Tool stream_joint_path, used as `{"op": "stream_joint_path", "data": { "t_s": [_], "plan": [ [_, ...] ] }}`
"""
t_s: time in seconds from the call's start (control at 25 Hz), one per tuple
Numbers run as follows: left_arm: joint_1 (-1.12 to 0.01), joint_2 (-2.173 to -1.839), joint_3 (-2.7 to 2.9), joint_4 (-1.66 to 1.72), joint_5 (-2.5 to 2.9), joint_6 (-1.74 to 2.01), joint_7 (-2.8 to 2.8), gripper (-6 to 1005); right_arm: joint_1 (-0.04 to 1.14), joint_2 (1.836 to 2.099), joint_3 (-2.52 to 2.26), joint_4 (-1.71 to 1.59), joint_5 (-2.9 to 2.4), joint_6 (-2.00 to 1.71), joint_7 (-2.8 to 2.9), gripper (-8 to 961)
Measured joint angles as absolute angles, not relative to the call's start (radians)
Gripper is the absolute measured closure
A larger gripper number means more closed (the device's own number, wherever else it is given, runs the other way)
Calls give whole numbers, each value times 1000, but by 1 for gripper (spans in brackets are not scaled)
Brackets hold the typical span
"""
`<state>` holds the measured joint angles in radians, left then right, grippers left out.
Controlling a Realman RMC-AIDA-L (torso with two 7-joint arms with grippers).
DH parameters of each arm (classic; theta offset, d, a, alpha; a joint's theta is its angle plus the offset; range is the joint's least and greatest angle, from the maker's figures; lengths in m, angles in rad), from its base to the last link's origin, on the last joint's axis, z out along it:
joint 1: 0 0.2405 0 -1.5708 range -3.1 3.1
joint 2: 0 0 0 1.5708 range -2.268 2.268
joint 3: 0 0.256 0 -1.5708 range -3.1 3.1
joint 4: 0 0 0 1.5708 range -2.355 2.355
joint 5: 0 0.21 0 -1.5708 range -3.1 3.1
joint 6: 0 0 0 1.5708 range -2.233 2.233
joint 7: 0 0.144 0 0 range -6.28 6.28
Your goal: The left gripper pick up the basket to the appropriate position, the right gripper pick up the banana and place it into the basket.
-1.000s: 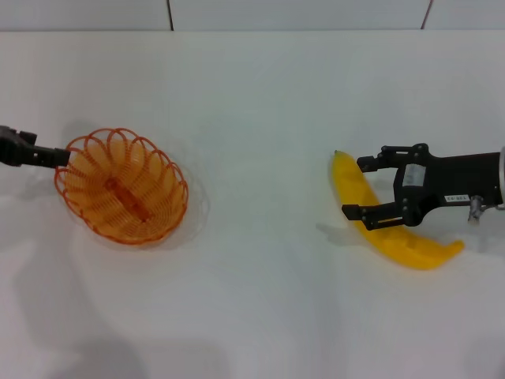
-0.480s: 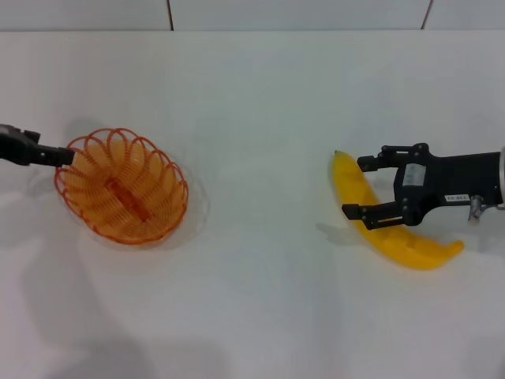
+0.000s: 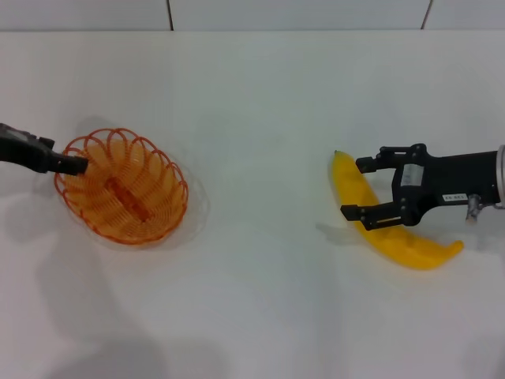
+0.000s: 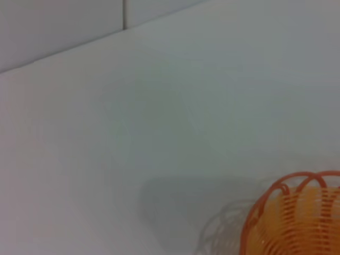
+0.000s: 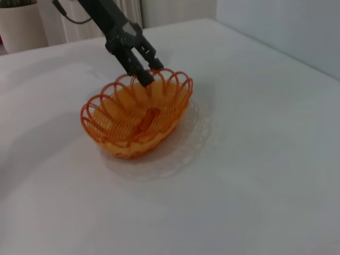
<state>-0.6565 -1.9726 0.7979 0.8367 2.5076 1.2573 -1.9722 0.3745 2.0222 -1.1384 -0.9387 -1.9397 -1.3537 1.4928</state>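
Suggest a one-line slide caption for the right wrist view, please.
Left gripper reaches down to the far rim of the orange wire basket on the white table.

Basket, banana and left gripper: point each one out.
basket [image 3: 122, 188], head view, on the woven floor.
banana [image 3: 347, 180], head view, on the upper body near the green tip.
left gripper [image 5: 142, 70], right wrist view, between the fingertips at the basket rim.
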Motion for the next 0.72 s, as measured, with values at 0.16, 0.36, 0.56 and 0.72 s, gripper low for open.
{"op": "stream_joint_path", "data": {
  "t_s": [0.16, 0.36, 0.56, 0.72],
  "plan": [
    [-661, -1979, 809, 829, 2509, 1231, -1964, 215, 376, 2023, -1141, -939, -1945, -1354, 1498, 76],
    [-662, -1983, 811, 828, 2509, 1218, -1955, 215, 377, 2023, -1138, -939, -1945, -1355, 1498, 76],
    [-669, -1997, 819, 822, 2509, 1186, -1941, 215, 379, 2023, -1139, -939, -1945, -1356, 1498, 76],
    [-682, -2001, 821, 796, 2509, 1171, -1929, 215, 380, 2023, -1139, -938, -1945, -1356, 1499, 76]
  ]
}}
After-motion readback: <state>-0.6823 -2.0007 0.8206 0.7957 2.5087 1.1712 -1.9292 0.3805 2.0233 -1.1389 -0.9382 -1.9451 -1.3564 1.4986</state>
